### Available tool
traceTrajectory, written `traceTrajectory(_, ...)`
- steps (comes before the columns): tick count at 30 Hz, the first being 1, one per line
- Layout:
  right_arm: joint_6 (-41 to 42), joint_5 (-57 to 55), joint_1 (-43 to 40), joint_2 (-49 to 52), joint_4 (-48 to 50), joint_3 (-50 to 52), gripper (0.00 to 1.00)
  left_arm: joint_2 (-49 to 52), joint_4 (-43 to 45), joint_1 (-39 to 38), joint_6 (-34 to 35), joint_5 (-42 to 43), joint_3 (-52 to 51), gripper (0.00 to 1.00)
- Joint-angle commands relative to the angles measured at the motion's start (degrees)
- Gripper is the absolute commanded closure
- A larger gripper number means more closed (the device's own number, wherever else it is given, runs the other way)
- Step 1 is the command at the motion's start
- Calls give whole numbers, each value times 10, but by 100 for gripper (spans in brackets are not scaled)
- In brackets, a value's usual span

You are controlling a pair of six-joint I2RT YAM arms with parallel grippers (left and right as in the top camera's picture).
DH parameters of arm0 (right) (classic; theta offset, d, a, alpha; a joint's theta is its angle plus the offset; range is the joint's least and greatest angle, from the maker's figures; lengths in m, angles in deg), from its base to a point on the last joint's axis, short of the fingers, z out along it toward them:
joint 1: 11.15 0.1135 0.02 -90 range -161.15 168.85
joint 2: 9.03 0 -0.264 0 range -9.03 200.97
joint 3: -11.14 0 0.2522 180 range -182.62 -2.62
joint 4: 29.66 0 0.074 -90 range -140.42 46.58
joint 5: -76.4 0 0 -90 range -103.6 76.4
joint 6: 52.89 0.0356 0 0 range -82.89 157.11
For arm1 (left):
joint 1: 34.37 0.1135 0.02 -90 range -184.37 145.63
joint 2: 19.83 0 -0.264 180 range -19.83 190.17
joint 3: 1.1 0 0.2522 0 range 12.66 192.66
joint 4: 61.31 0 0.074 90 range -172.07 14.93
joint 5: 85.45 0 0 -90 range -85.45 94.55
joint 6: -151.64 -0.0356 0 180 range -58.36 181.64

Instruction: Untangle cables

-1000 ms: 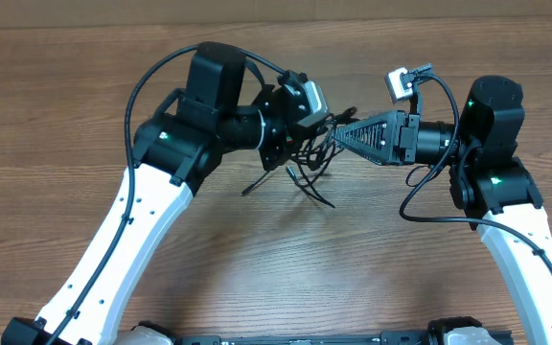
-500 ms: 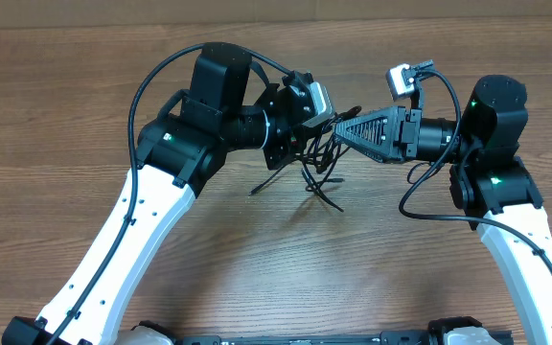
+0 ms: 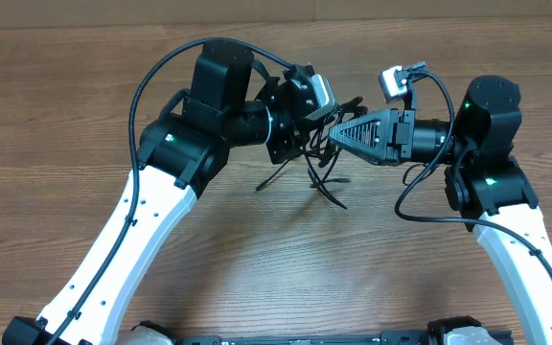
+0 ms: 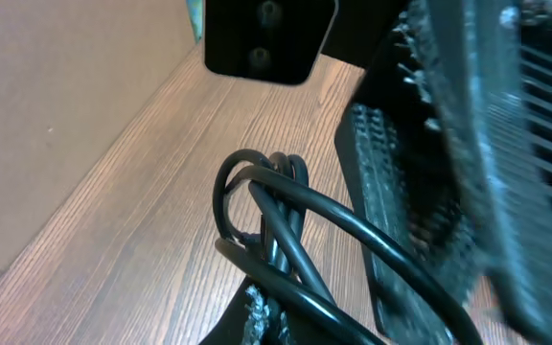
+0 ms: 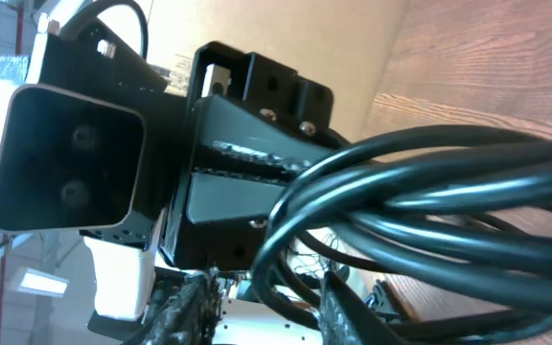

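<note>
Black cables [image 3: 314, 158], 1 tangled bundle, are pinched in the closed left gripper [image 3: 305, 132], loose strands trailing from it. Right gripper [image 5: 264, 309] fingers flank the bundle; whether they clamp it is unclear.

You worked in a robotics lab: two white-and-black jointed robot arms, left [image 3: 123, 230] and right [image 3: 520, 259], stood at a brown wood-grain table [image 3: 257, 278], backed by a plain tan board wall [image 3: 506, 10], with a bright strip ceiling light [image 5: 36, 283] beyond.
</note>
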Motion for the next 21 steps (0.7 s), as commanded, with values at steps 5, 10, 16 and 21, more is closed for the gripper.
traceTrajectory(5,2,-19,42,-9,15,-5,66,-1,13,-12,13,3,3,96)
traceTrajectory(10,-7,-35,61,-9,15,-5,71,-1,14,-13,22,3,3,96)
traceTrajectory(16,-19,-37,68,-8,14,-5,71,-1,16,-13,44,3,3,96)
traceTrajectory(21,-19,-23,68,-8,24,-5,79,-1,16,-11,48,1,3,96)
